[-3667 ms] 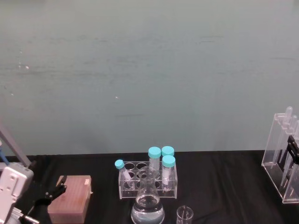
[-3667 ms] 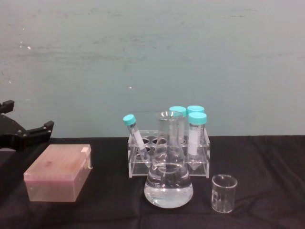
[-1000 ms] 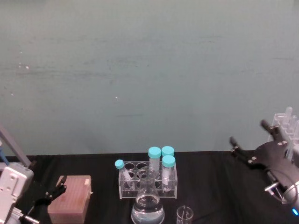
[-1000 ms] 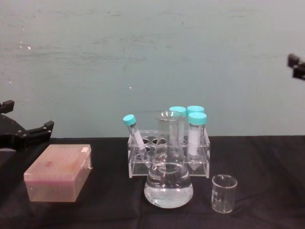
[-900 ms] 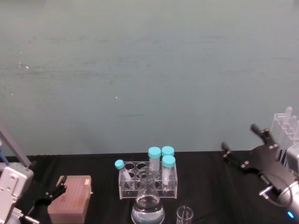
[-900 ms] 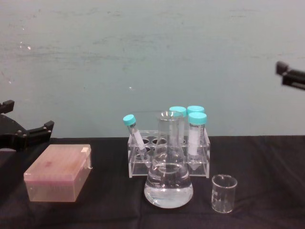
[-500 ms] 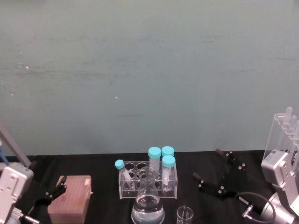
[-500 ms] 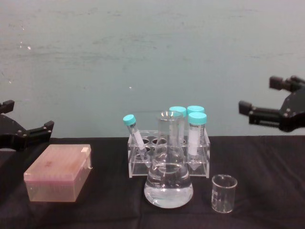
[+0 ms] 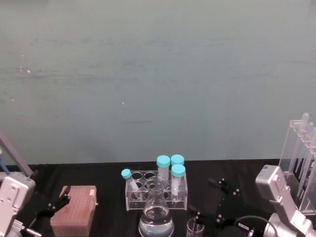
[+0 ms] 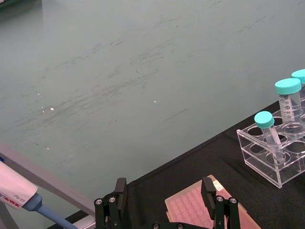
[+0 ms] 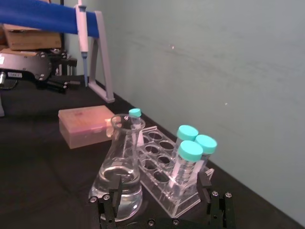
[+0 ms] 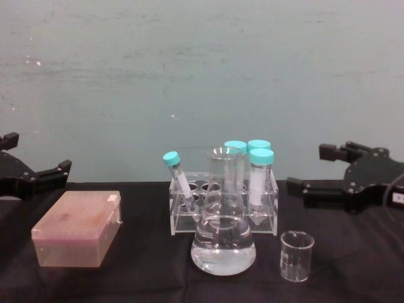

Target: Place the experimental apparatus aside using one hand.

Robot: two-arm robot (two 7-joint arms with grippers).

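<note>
A large conical flask with clear liquid stands at the table's front middle, and a small glass beaker sits just right of it. The tall acrylic rack of glass tubes stands at the far right. My right gripper hovers open, low over the table, right of and slightly behind the beaker, holding nothing. In the right wrist view its gripper faces the flask. My left gripper rests open at the far left, behind the pink box.
A clear rack with teal-capped tubes stands right behind the flask. The pink tip box lies at the left. A pipette stand stands beyond it. Black cloth covers the table.
My right gripper has swung down and leftward from high beside the tall rack to table height near the beaker. The left arm and the labware have not moved.
</note>
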